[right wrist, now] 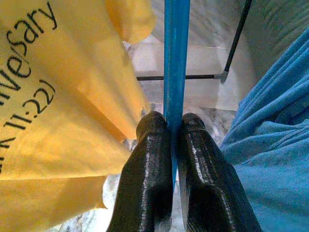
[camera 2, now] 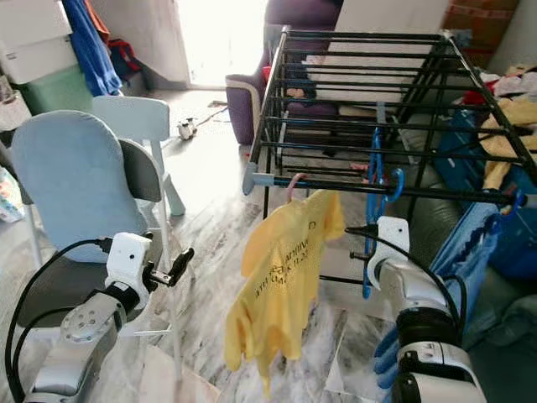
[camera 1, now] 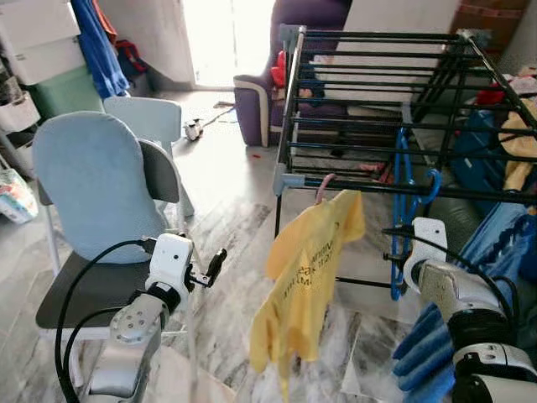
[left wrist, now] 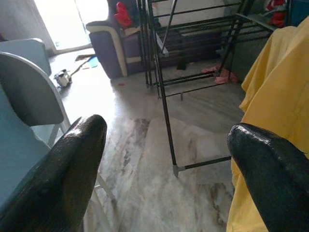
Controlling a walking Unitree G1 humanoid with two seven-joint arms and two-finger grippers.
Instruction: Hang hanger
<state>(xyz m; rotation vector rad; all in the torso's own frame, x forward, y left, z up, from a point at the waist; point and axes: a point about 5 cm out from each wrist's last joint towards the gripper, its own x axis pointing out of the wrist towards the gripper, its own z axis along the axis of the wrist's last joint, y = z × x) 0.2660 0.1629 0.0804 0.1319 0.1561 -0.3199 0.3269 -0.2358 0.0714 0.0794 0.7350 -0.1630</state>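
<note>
A blue plastic hanger (camera 1: 397, 220) hangs steeply tilted at the front of the black drying rack (camera 1: 369, 92). Its hook (camera 1: 432, 180) curls at the rack's front rail. My right gripper (right wrist: 174, 126) is shut on the hanger's straight bar, and in the left eye view it (camera 1: 396, 252) sits just below the rail. Left of it, a yellow T-shirt (camera 1: 306, 269) on a pink hanger (camera 1: 324, 186) hangs from the same rail. My left gripper (camera 1: 215, 265) is held open in front of the chair, with nothing between its fingers (left wrist: 72, 169).
A chair with a light-blue cushion (camera 1: 96, 189) stands on my left. Blue cloth (camera 1: 495, 252) drapes at the right, beside my right arm. A purple sofa (camera 1: 260, 101) is behind the rack. Marble floor (camera 1: 226, 227) lies between chair and rack.
</note>
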